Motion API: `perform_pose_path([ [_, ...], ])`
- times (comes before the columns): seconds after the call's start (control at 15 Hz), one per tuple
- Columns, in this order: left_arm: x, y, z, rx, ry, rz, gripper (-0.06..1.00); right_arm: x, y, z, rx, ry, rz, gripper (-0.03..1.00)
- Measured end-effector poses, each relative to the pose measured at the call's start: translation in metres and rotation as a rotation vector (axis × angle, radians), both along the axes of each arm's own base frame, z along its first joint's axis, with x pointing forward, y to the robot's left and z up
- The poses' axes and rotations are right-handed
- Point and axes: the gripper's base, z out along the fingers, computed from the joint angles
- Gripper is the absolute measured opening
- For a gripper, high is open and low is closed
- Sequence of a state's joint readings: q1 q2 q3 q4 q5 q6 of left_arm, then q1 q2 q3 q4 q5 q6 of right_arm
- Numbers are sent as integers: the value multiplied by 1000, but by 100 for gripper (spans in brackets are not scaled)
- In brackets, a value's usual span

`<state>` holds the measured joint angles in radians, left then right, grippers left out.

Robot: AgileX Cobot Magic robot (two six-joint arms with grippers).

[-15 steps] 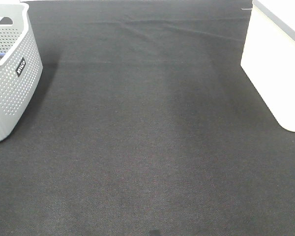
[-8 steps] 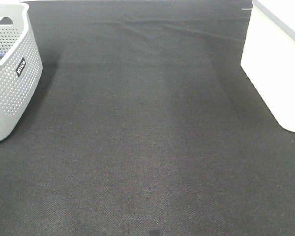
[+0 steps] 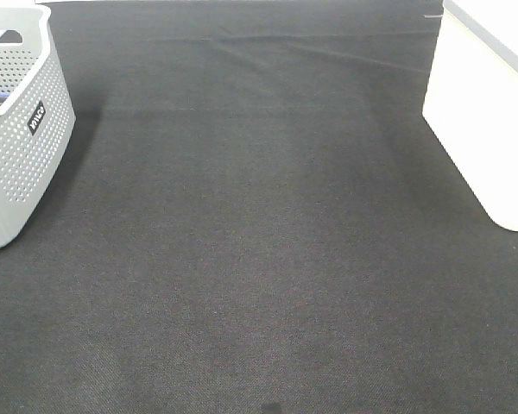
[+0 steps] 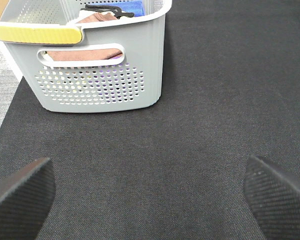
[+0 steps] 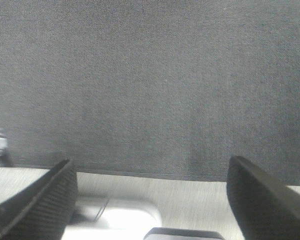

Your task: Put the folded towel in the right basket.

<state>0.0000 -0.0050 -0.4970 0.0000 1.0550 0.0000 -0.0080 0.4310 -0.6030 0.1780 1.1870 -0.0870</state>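
The grey perforated basket [image 3: 22, 138] stands at the left edge of the black mat; the white basket [image 3: 483, 112] stands at the right edge. In the left wrist view the grey basket [image 4: 102, 85] holds a folded brown towel [image 4: 82, 54] and a blue cloth [image 4: 126, 7]. My left gripper [image 4: 150, 192] is open and empty over the mat, short of that basket. My right gripper [image 5: 150, 197] is open and empty over the mat near its edge. Neither gripper shows in the exterior view. No towel lies on the mat.
The black mat [image 3: 259, 224] covers the table between the baskets. A yellow strip [image 4: 37, 35] runs along the grey basket's rim. The right wrist view shows the mat's edge [image 5: 140, 174] with grey table beyond.
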Motion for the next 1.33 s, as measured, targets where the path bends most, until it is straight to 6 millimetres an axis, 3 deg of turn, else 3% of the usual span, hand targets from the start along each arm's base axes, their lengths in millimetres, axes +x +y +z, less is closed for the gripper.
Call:
perform_pose_path([
  [0.13, 0, 0, 0, 0, 0, 0, 97, -20, -1, -10, -25, -122, 12, 77],
  [0.4, 0, 0, 0, 0, 0, 0, 97, -51, -1, -10, -52, -393, 22, 77],
  [1.33, 0, 0, 0, 0, 0, 0, 97, -55, -1, -11, -58, -441, 23, 77],
])
